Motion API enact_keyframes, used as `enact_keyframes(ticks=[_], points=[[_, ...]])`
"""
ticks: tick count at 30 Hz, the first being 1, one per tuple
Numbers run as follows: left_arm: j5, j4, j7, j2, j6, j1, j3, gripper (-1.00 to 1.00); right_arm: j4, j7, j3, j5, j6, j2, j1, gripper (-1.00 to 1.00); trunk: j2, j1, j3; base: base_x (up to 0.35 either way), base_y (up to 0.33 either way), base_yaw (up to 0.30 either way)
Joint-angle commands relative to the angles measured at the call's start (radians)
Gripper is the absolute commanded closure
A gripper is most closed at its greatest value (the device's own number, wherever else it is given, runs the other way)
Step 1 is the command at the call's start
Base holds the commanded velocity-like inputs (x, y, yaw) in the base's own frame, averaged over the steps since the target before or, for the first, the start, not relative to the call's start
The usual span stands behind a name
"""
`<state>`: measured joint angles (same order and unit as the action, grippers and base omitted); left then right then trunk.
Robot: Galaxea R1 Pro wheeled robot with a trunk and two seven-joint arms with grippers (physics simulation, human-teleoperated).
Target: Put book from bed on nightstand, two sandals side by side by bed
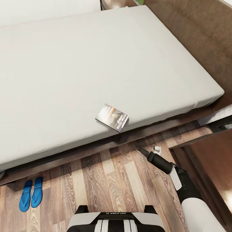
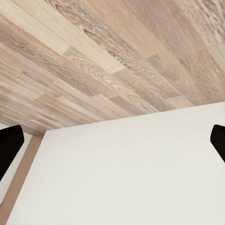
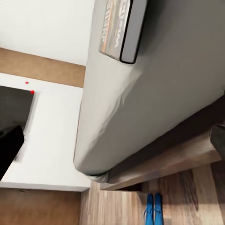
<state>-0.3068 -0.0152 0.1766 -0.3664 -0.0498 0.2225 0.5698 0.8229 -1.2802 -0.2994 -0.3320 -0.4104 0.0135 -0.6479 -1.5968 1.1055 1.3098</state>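
The book (image 1: 112, 117) lies flat on the bed's pale-grey mattress (image 1: 80, 71), close to its front edge; it also shows in the right wrist view (image 3: 120, 28). The two blue sandals (image 1: 30, 193) lie side by side on the floor against the bed frame at the left, and appear small as sandals (image 3: 153, 209) past the frame. My right gripper (image 1: 146, 150) hovers low over the floor just below the bed edge, right of the book; its jaws are open and empty (image 3: 112, 140). My left gripper (image 2: 112, 145) is open and empty over floor planks and a white surface.
The dark wooden bed frame (image 1: 96, 146) runs along the mattress front. A reddish-brown cabinet, apparently the nightstand (image 1: 209, 167), stands at the lower right beside my right arm. Wood-plank floor (image 1: 106, 180) lies between my base and the bed.
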Motion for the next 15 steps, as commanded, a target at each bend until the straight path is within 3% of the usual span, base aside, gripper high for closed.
enact_keyframes(ticks=[1, 15], points=[[-0.008, -0.002, 0.003, 0.000, -0.006, 0.000, 0.009, -1.00, -0.002, -0.001, 0.000, -0.003, -0.010, -0.006, -0.013, -1.00, 0.000, 0.000, 0.000, 0.000, 0.000, 0.000], [-0.008, -0.002, 0.002, 0.000, -0.008, 0.000, 0.011, -1.00, -0.010, 0.024, 0.000, -0.003, -0.009, -0.017, -0.061, -1.00, 0.000, 0.000, 0.000, 0.000, 0.000, 0.000]])
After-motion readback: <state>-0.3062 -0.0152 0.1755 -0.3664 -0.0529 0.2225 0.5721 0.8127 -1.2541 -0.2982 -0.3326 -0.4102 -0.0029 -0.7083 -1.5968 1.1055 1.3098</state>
